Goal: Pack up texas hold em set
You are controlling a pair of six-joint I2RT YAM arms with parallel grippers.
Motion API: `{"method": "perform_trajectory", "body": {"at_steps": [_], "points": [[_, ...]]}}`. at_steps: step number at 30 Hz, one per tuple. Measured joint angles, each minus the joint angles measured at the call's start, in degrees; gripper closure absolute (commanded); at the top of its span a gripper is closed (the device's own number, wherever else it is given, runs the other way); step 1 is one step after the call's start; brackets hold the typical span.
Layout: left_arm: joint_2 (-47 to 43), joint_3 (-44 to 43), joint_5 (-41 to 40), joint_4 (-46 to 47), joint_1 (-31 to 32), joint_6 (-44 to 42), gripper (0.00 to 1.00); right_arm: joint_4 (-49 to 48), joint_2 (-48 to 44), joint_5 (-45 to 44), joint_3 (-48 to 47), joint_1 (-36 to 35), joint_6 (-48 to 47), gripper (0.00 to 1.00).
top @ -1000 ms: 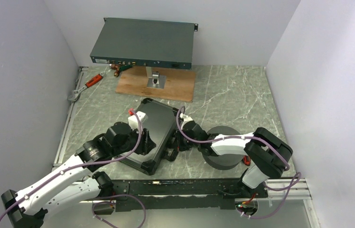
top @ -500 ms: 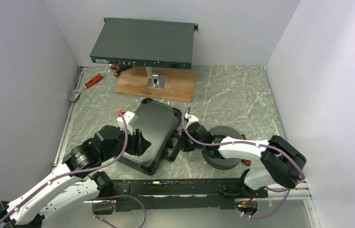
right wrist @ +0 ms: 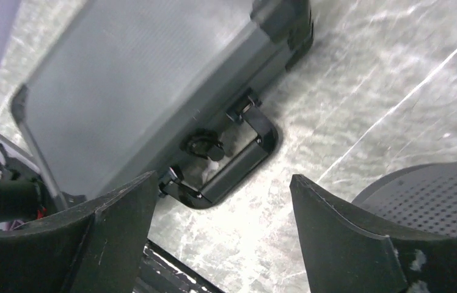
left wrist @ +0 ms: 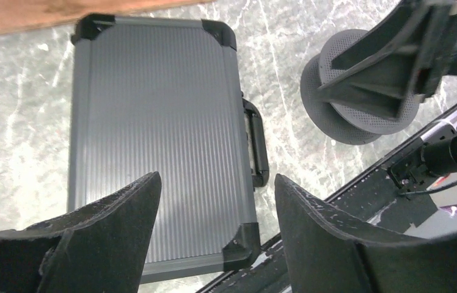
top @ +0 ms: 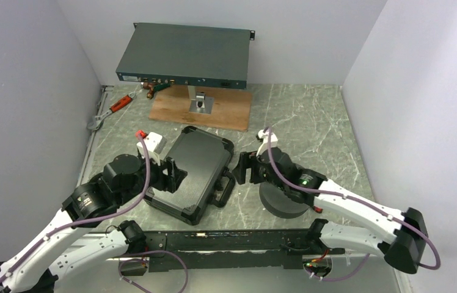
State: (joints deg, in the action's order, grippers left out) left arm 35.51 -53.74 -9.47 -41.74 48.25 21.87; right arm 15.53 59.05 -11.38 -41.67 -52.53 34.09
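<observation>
Two grippers, both spread wide, nothing held. Over the briefcase (left wrist: 153, 122) hangs the left gripper (left wrist: 214, 183): ribbed lid fills the gap betw. its fingers, handle (left wrist: 256, 143) just inside one finger, on the side toward the other arm. The right gripper (right wrist: 223, 180) hovers w/ the handle framed betw. its fingertips, not touching; foam ring (right wrist: 434, 195) lies under its outer finger. Case is flat on the table (top: 299, 116), lid down. No chips, card boxes or dice visible outside, so we take them as inside.

We judge the step as closing out, latches the open question. Small catch (right wrist: 204, 146) beside the handle is too blurred to call snapped or not. Next move, if needed: one fingertip pressing each latch home w/o shoving the case.
</observation>
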Motion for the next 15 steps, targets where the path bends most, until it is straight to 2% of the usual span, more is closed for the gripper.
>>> {"method": "perform_trajectory", "body": {"at_steps": [6,12,15], "points": [[0.66,-6.45,-3.37,-3.23,0.0,-4.09,0.09,5.16,-6.73,-4.63,-6.56,0.0,-2.45,0.09],[0.28,-11.5,-8.52,-4.55,0.0,-7.89,0.06,7.21,-13.07,-8.44,-9.4,0.0,-2.95,0.06],[-0.81,-11.82,-11.87,-4.68,0.0,-9.79,0.05,7.15,-15.98,-8.85,-9.44,0.0,-2.69,0.01]]}}
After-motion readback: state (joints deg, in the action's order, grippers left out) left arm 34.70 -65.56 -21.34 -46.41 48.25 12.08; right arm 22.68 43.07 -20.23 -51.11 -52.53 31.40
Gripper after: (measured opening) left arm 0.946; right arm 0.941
